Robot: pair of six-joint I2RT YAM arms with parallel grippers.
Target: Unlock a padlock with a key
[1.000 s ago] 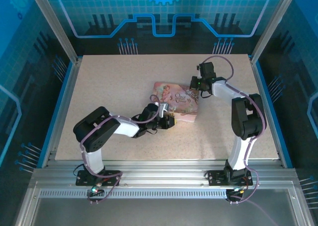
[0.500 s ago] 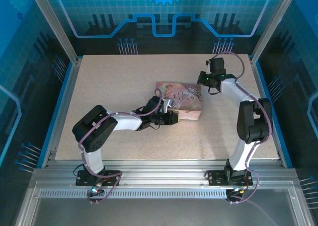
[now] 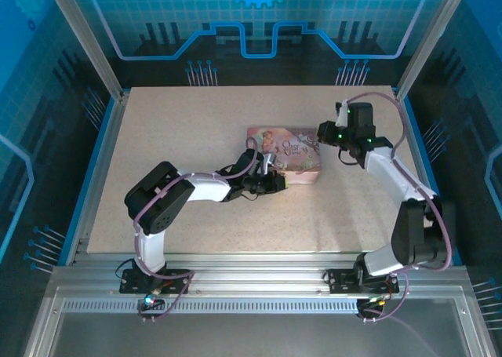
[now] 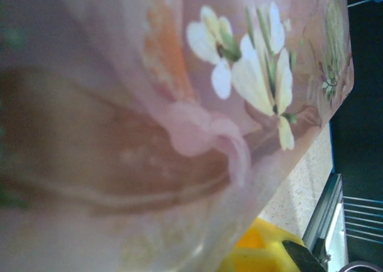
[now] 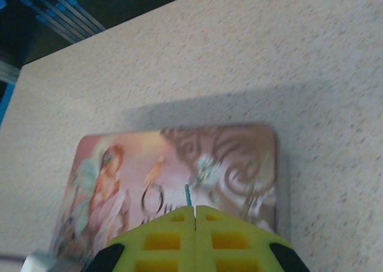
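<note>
Padlock (image 3: 267, 162) at the near-left edge of the pink box (image 3: 296, 154); key (image 5: 188, 194) in the right gripper (image 5: 195, 210).
The right gripper's yellow fingers (image 5: 233, 239) are pressed together, pinching the key, a thin sliver projecting from the tips above the box lid. The left gripper (image 3: 274, 182) sits against the box's near-left corner, just beside the padlock; it is nearly closed; whether it is gripping something cannot be told. The box lies flat in the middle of the table (image 3: 180, 129).
</note>
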